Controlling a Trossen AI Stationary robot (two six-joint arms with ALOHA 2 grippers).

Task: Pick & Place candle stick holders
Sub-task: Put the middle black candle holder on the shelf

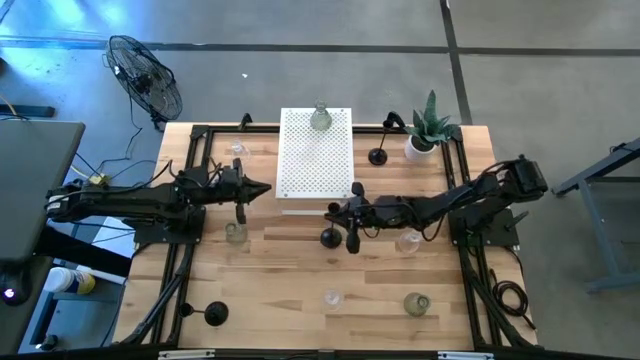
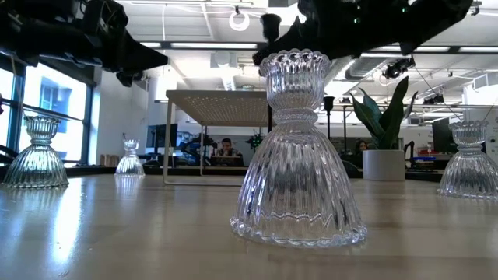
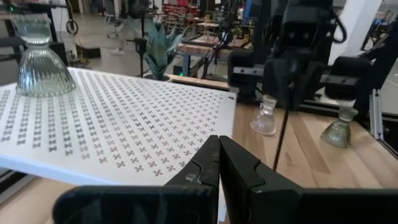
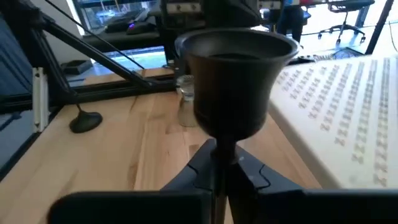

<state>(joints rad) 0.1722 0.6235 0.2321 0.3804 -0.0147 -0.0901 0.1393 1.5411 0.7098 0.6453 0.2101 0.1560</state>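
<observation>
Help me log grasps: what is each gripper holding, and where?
The right gripper grips a black candle stick holder by its thin stem. The left gripper is shut and holds nothing.

Bright ceiling strips, daylight windows, glare on glass, blurred background

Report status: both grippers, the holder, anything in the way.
Right gripper shut on black holder, beside white box. Left gripper shut, empty, at the box's other side. Glass holder already on box.

Wooden table (image 1: 290, 290): white perforated box (image 1: 315, 160), potted plant (image 1: 428, 130), candle stick holders (image 1: 417, 303).
</observation>
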